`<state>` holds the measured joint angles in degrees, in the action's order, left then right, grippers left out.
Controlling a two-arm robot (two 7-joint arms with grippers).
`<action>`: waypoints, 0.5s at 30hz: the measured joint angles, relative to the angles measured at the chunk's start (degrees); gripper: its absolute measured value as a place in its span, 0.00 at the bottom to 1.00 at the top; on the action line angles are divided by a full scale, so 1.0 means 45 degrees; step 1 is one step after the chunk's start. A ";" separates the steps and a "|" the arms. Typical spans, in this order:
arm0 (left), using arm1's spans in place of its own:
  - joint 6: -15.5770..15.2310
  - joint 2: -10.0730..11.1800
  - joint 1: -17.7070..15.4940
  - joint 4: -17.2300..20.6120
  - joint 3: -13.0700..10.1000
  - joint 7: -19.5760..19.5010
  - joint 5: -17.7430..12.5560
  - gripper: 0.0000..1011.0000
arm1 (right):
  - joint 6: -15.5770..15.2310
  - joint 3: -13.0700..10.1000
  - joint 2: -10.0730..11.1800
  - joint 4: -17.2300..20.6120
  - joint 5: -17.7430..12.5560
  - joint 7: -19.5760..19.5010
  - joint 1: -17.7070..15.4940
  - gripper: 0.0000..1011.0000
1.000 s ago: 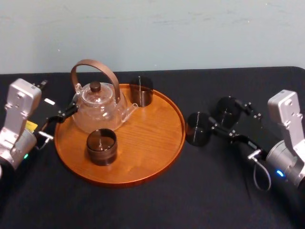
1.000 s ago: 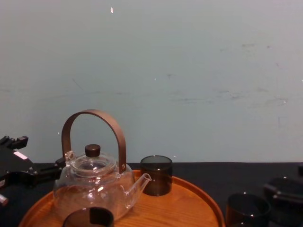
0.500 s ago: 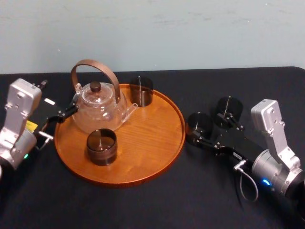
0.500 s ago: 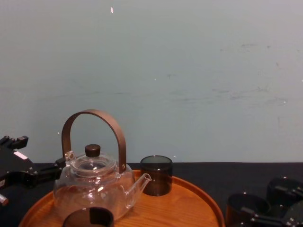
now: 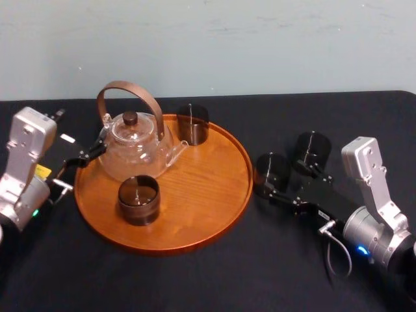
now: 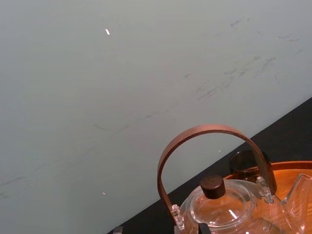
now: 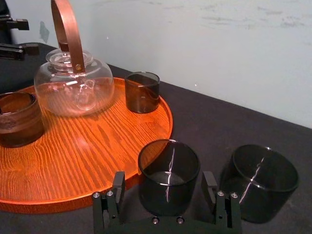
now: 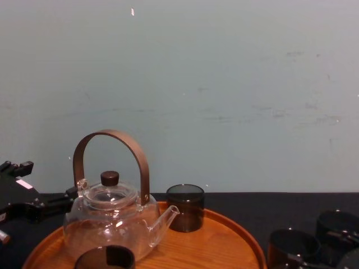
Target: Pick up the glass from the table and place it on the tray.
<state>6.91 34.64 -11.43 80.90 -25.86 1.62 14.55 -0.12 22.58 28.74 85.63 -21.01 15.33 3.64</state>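
Two smoky glasses stand on the worktop, between the tray and the right edge. The near glass, just beside the tray rim, sits ungripped between the right gripper's wide-open fingers; the far glass is alongside. Left gripper is parked at the tray's left rim, by the teapot.

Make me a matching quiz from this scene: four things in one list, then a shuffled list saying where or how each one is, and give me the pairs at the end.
Column one:
1. teapot
2. tray
3. right hand
4. left hand

Column two:
A. open, one finger on each side of a dark glass standing on the table
B. clear, with a brown arched handle
C. beside the tray's left rim, near the teapot
D. round orange-brown wood, under the teapot

Pairs: 1-B, 2-D, 3-A, 4-C
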 joint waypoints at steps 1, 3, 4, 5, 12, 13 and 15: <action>0.0000 0.0000 -0.0001 0.0001 0.0000 0.0000 0.0000 0.99 | 0.0000 0.0000 0.0000 0.0000 0.0000 0.0000 0.0000 0.99; 0.0000 0.0000 0.0000 0.0001 0.0000 0.0000 0.0000 0.99 | -0.0049 -0.0066 -0.0069 -0.0081 0.0006 0.0066 -0.0014 0.99; 0.0000 0.0000 0.0000 0.0001 0.0000 0.0000 0.0000 0.99 | -0.0064 -0.0085 -0.0092 -0.0111 0.0008 0.0087 -0.0016 0.99; 0.0000 0.0000 -0.0001 0.0001 0.0000 0.0000 0.0001 0.99 | -0.0085 -0.0117 -0.0133 -0.0164 0.0014 0.0131 -0.0015 0.99; 0.0000 0.0000 0.0000 0.0001 0.0001 -0.0001 0.0000 0.99 | -0.0282 -0.0208 -0.0347 -0.0395 0.0158 0.0294 0.0045 0.99; 0.0000 0.0000 0.0000 0.0000 0.0000 0.0001 0.0000 0.99 | -0.0303 -0.0216 -0.0374 -0.0425 0.0186 0.0309 0.0063 0.99; 0.0000 0.0000 0.0000 0.0000 0.0000 0.0001 0.0000 0.99 | -0.0350 -0.0238 -0.0424 -0.0481 0.0226 0.0330 0.0099 0.99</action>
<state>6.91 34.65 -11.43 80.90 -25.86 1.62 14.55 -1.69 21.50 26.83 83.46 -20.00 16.82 4.09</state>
